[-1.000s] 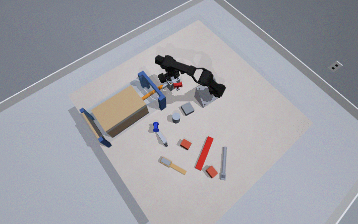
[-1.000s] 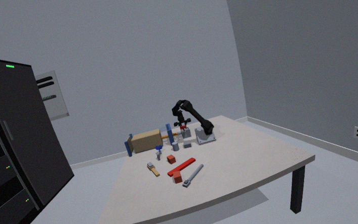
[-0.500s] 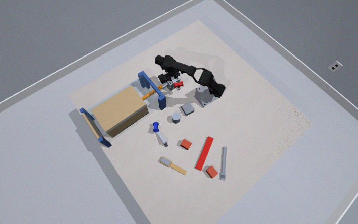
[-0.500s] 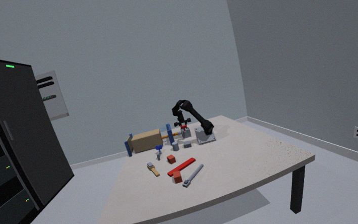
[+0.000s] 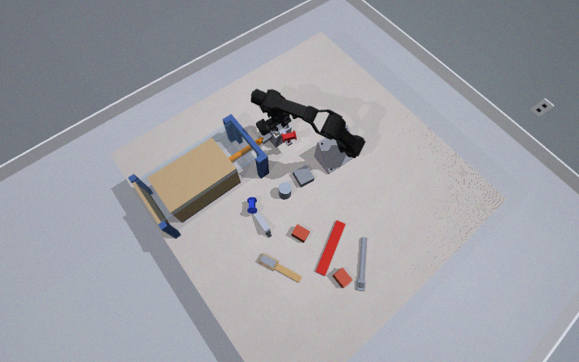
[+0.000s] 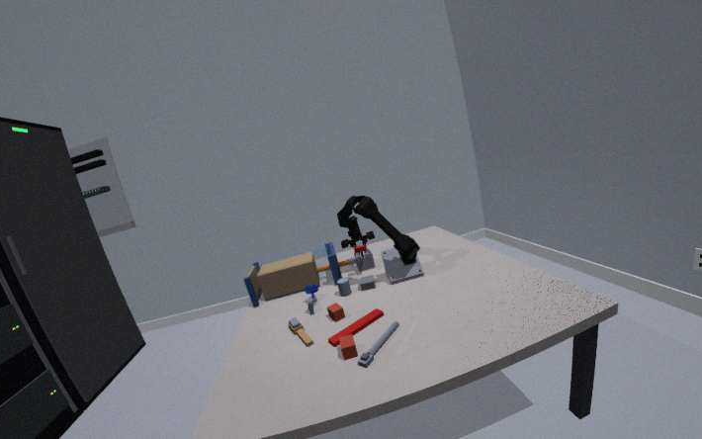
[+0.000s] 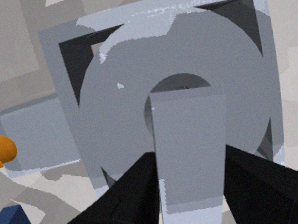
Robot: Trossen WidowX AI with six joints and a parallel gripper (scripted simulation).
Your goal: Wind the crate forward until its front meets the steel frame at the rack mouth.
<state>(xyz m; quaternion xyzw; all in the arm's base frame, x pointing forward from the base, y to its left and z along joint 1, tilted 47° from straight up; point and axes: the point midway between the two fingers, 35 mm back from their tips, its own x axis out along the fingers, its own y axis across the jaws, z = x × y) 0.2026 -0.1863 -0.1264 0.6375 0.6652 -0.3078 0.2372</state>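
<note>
The tan crate (image 5: 192,173) (image 6: 288,276) sits flat in the cubby, its front a gap short of the blue frame (image 5: 265,165) (image 6: 335,262) at the mouth. An orange strap (image 5: 243,151) (image 6: 337,265) (image 7: 6,149) runs from the crate through the frame to the grey winch (image 6: 365,262) (image 7: 117,122). My gripper (image 7: 185,159) is shut on the grey bar of the winch handle, above the winch top. The handle's red knob (image 5: 289,136) (image 6: 360,248) is beside the fingers. The bar partly covers the round hole (image 7: 182,81); how deep the key sits is hidden.
A blue-knobbed crank (image 5: 251,205) (image 6: 311,289), grey cylinder (image 5: 285,190), grey block (image 5: 303,175), two orange-red blocks (image 5: 300,233) (image 5: 342,277), red bar (image 5: 330,247), grey wrench (image 5: 362,263) and wooden-handled tool (image 5: 287,271) lie on the bench. The arm's base is right of the winch.
</note>
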